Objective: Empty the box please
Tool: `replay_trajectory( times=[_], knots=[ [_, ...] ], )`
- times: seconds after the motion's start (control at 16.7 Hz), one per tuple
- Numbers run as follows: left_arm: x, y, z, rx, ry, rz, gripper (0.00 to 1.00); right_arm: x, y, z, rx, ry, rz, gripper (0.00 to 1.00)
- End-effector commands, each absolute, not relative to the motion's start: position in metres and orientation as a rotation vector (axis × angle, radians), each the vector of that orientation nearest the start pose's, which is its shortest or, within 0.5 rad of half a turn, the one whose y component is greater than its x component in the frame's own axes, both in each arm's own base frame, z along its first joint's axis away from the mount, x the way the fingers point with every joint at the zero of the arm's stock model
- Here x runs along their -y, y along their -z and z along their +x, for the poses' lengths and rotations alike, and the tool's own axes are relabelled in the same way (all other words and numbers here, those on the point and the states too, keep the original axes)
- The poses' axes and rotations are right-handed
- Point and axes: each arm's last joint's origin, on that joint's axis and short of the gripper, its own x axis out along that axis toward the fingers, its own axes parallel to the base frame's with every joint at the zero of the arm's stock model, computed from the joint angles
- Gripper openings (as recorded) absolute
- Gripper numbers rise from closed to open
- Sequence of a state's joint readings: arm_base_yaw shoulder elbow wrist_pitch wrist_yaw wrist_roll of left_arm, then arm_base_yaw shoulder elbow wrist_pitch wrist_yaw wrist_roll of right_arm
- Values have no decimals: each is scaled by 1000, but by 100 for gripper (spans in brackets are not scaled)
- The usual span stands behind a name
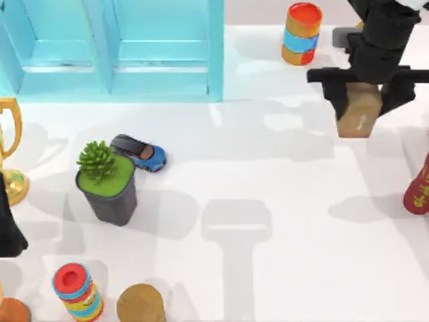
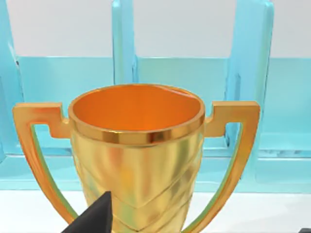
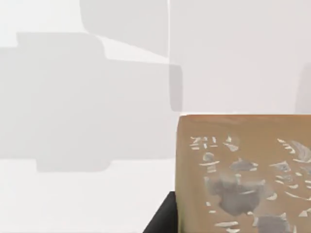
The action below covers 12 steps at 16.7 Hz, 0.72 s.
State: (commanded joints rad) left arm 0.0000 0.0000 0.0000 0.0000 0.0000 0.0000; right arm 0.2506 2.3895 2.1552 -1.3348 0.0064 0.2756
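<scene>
Right gripper (image 1: 360,100): seen at the far right of the table, above the white surface, with its fingers pinched on a brown block (image 1: 358,113). The block is held upright between the dark fingers, its lower end hanging below them. In the right wrist view the block (image 3: 243,174) is seen close up, tan with pale grey markings on its face, with the white table (image 3: 87,97) behind it.

Left gripper (image 2: 92,218): seen at the left edge of the table, close before a gold trophy (image 2: 136,155). One dark fingertip is seen at the foot of the trophy in the left wrist view; whether the fingers are spread or pressed together cannot be told.

Box (image 1: 114,47): pale blue, translucent, divided into compartments, placed at the far left of the table. The two compartments seen from above are bare inside.

Trophy (image 1: 10,154): stood just in front of the box at the left edge.

Other items on the table: a blue toy car (image 1: 141,153) beside a potted plant (image 1: 106,180) in a dark pot, left of centre; a striped can (image 1: 301,33) at the far side, right of the box; a second striped can (image 1: 78,292) and a brown cylinder (image 1: 141,305) at the near left; a red bottle (image 1: 419,188) at the right edge.
</scene>
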Motion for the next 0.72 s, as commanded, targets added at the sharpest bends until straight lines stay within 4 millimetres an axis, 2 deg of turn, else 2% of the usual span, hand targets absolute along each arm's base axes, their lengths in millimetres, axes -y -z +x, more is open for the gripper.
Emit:
replay_trajectory(
  times=[0.24,0.6,0.72],
  knots=[
    [1,-160,106,0,0,0,100,-121,-181,455,-1570,13,15,0],
    [1,-160,106,0,0,0,100,-123,-142,455,-1565,10,11,0],
    [1,-160,106,0,0,0,100,-123,-138,455,-1569,11,10,0]
  ],
)
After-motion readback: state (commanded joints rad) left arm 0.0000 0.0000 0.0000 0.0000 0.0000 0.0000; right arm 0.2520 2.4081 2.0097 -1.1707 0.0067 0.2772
